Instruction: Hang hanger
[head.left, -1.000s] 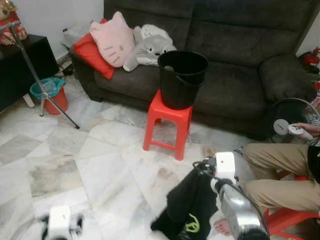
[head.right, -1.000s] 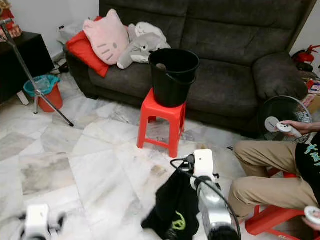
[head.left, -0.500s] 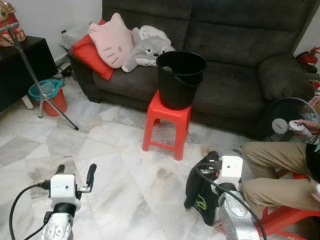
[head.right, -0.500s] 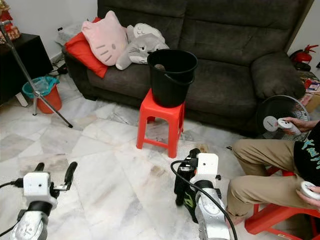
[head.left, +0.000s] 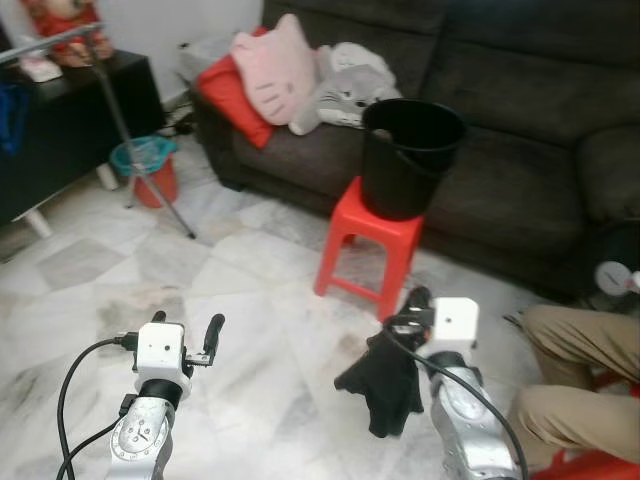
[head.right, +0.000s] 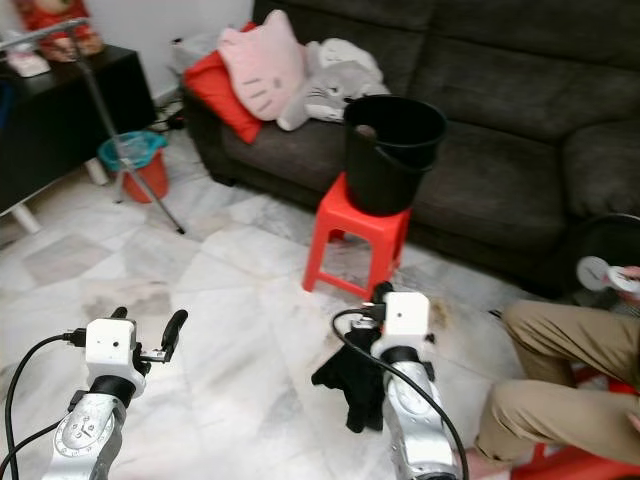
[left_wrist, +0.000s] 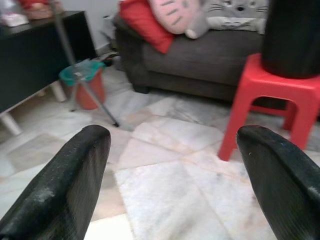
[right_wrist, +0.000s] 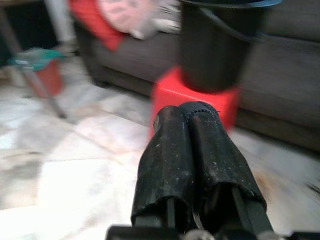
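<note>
A black garment (head.left: 385, 385) hangs limp from my right gripper (head.left: 415, 300), which is shut on its top edge above the marble floor, just in front of the red stool. In the right wrist view the two fingers (right_wrist: 170, 150) are pressed together. My left gripper (head.left: 186, 325) is raised over the floor to the left, open, with nothing between its fingers (left_wrist: 70, 175). A metal stand (head.left: 140, 150) with a slanted pole and a horizontal bar rises at the far left. I cannot make out a hanger.
A black bucket (head.left: 408, 155) sits on the red stool (head.left: 375, 245) before a dark sofa (head.left: 520, 120) with cushions. A person's knees (head.left: 580, 360) are at the right. A small teal and red bucket (head.left: 148, 168) and a black cabinet (head.left: 60, 130) stand at the left.
The camera has turned left, shifting the scene right. My left arm rose into view with its gripper open. The right gripper has lifted the garment, which now hangs higher.
</note>
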